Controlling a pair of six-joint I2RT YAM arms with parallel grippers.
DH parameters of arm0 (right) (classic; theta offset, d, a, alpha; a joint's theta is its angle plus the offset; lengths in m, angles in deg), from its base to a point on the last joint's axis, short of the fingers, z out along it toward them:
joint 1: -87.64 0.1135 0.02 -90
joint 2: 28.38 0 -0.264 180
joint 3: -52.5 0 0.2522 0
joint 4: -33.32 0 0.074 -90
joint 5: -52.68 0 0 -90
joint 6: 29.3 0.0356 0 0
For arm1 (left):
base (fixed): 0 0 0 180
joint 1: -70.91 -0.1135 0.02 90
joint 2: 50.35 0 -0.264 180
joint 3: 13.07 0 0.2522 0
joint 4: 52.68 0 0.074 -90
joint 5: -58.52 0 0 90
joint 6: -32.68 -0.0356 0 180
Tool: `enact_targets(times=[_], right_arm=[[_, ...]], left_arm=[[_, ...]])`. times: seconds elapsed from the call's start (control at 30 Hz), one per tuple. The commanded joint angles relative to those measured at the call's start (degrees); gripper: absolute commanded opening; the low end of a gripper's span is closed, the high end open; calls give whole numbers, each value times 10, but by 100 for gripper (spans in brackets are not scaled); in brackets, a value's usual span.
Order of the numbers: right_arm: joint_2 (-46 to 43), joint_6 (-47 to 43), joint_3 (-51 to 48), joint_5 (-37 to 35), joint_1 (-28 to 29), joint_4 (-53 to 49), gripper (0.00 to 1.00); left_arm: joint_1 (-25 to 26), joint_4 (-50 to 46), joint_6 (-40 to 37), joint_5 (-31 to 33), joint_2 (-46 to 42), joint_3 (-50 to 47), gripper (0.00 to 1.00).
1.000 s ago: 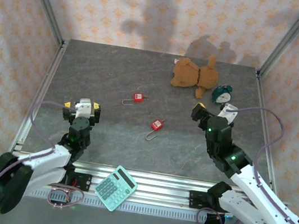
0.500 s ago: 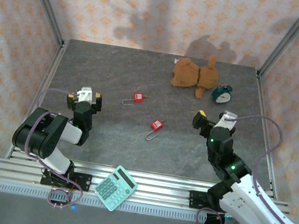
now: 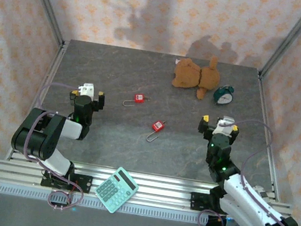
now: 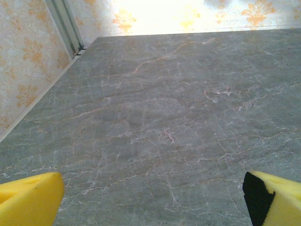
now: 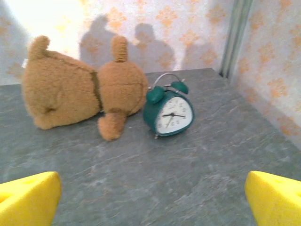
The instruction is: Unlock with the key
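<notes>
So the left fingers point(image 4: 28, 197) and right fingers point(image 5: 273, 197) both gape wide with nothing in them, set for a pick I'd say, while the near padlock point(image 3: 158, 126) and far padlock point(image 3: 139, 98) lie on the desk point(image 3: 117, 67) between the arms, well apart from either, key too small to spot

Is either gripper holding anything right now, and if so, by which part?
Nothing is held. The left gripper and right gripper stand open, empty; the far padlock and near padlock lie untouched on the table.

The far padlock point(image 3: 139, 97) lay at eleven o'clock from the near padlock point(image 3: 158, 126). At my one o'clock sat the bear point(image 3: 193, 75), the clock point(image 3: 223, 95) beside it.
</notes>
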Motion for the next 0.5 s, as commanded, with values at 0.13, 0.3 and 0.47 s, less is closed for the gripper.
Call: enact_targets(times=[0.13, 0.3, 0.47], right_arm=[[164, -31, -32, 75, -93, 200, 99], [263, -50, -10, 109, -112, 267, 99], [415, -27, 1, 144, -160, 397, 100]], left_arm=[[-4, -8, 11, -1, -5, 9, 100], [-3, -9, 11, -3, -5, 9, 100], [-4, -11, 12, -4, -5, 9, 100]])
